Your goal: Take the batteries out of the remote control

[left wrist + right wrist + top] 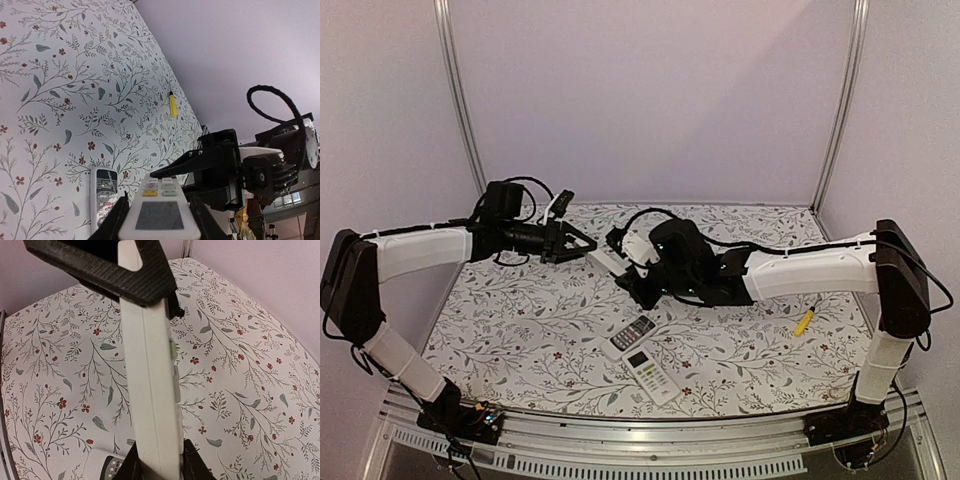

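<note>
A white remote control hangs in the air between both arms, above the table's far middle. My left gripper is shut on one end; in the left wrist view the remote sits button side up between my fingers. My right gripper is shut on the other end; in the right wrist view the remote shows edge-on between the fingers. The left gripper's black finger crosses the remote's far end there. No batteries are visible in any view.
Two more remotes lie on the floral table near the front middle, a dark-faced one and a white one. A yellow-handled pen-like tool lies at the right. Walls enclose the back and sides.
</note>
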{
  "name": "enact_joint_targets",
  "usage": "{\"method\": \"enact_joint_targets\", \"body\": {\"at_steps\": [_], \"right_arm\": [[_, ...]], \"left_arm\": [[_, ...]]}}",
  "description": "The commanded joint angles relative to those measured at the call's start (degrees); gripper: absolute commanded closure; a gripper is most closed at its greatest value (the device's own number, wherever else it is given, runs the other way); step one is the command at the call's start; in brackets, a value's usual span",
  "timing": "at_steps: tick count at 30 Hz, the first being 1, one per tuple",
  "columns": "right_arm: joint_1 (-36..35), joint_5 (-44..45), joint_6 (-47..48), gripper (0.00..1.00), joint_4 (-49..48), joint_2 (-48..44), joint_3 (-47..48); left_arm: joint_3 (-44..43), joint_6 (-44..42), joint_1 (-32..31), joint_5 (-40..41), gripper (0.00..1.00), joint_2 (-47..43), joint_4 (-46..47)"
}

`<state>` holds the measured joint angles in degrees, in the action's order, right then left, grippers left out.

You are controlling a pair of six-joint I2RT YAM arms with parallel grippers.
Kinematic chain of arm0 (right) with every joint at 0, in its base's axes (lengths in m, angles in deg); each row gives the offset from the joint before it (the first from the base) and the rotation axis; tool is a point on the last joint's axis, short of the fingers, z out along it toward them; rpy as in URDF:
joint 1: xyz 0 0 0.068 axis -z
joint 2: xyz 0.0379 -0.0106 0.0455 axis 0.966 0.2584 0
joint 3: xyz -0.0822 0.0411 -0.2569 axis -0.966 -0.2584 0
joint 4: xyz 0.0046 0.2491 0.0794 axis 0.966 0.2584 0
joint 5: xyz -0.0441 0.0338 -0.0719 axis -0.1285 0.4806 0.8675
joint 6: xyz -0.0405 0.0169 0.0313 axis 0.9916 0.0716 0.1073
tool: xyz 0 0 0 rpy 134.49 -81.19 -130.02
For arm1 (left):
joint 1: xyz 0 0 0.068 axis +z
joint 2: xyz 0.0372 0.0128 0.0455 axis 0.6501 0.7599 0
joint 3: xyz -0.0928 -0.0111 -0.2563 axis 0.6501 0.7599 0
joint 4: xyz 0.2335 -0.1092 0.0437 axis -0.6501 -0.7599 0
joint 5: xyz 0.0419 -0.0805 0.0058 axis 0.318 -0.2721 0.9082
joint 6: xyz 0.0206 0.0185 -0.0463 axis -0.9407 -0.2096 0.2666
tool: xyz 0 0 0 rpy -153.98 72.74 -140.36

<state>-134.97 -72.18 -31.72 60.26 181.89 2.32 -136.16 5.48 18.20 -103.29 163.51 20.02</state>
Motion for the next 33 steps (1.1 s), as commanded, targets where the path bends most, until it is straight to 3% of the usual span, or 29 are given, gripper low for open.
{"method": "enact_joint_targets", "body": {"at_steps": [1, 6, 13, 18, 20, 23, 26, 33], "right_arm": [[0.35, 0.02, -2.09, 0.77, -1.06, 1.23, 1.06], [0.35, 0.30, -1.83, 0.70, -0.80, 2.05, 1.45], [0.35, -0.39, -1.77, 0.69, -0.80, 2.67, 2.11], [0.35, -0.24, -1.87, 0.80, -1.04, 2.49, 1.99], [0.35, -0.05, -2.43, 0.87, -1.45, 2.14, 1.54], [0.71, -1.59, -3.53, 0.95, -3.10, 0.67, -0.14], [2.52, -5.66, -7.49, 0.97, -4.64, -1.67, -2.71], [8.83, -17.66, -16.22, 0.98, -8.00, -7.21, -9.66]], "left_arm": [[-1.34, -1.41, -0.82, -1.26, 0.97, 0.25, 1.52], [-1.43, -1.43, -0.92, -1.69, 0.97, 0.42, 1.45], [-1.52, -1.45, -1.11, -2.16, 0.97, 0.85, 1.41], [-1.58, -1.54, -1.14, -2.25, 0.95, 0.90, 1.37], [-1.73, -1.60, -1.15, -2.18, 0.80, 0.82, 1.14], [-1.94, -2.30, -1.16, -1.64, 0.45, 0.19, 1.10], [-1.96, -3.50, -0.97, 0.41, 0.23, -1.79, 1.10], [-1.12, -6.81, 0.40, 11.17, 0.11, -8.53, -2.14]]}}
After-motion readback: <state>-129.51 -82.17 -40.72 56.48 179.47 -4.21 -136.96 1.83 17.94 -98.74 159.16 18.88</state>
